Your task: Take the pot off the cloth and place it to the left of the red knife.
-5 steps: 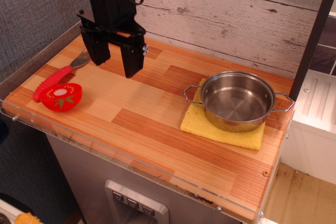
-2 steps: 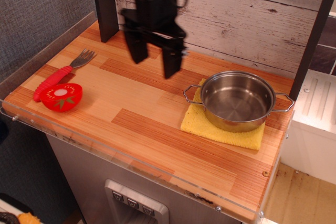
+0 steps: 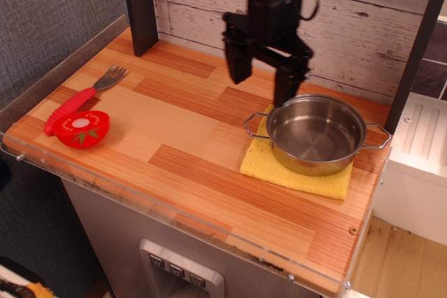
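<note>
steel pot (image 3: 316, 134) on yellow cloth (image 3: 293, 169), spread gripper (image 3: 262, 80) above its left rim

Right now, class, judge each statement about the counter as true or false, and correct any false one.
1. The pot sits on the yellow cloth. True.
2. The gripper is clamped on a pot handle. False: it hangs open above the counter, just behind and left of the pot, holding nothing.
3. A red-handled fork lies at the far left of the counter. True.
4. The pot holds a tomato slice. False: the pot is empty; the red tomato slice lies beside the fork.
5. The pot has a lid on. False: it is uncovered.
</note>
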`<state>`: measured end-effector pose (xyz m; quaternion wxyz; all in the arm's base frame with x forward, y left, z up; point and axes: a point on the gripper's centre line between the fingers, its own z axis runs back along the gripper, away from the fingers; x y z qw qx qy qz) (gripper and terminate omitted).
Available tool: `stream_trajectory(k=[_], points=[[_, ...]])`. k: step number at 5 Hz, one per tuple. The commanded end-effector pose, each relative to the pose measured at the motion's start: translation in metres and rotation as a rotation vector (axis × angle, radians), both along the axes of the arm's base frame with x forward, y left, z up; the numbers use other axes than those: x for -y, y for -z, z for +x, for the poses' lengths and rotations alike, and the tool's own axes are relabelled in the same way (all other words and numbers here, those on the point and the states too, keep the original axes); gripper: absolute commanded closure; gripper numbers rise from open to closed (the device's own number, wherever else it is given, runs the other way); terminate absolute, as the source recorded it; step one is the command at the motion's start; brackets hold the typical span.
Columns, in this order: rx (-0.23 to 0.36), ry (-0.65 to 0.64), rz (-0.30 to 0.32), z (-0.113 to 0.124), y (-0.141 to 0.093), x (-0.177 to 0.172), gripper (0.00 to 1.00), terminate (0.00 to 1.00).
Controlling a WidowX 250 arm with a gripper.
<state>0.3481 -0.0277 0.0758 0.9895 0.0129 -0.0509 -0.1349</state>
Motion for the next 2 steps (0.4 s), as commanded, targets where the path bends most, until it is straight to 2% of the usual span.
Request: stream_trajectory(k=[1, 2], points=[[0.065, -0.011, 0.021, 0.032, 0.003, 0.014, 0.0, 0.0], [0.025, -0.01, 0.028, 0.037, 0.02, 0.015, 0.0, 0.0]])
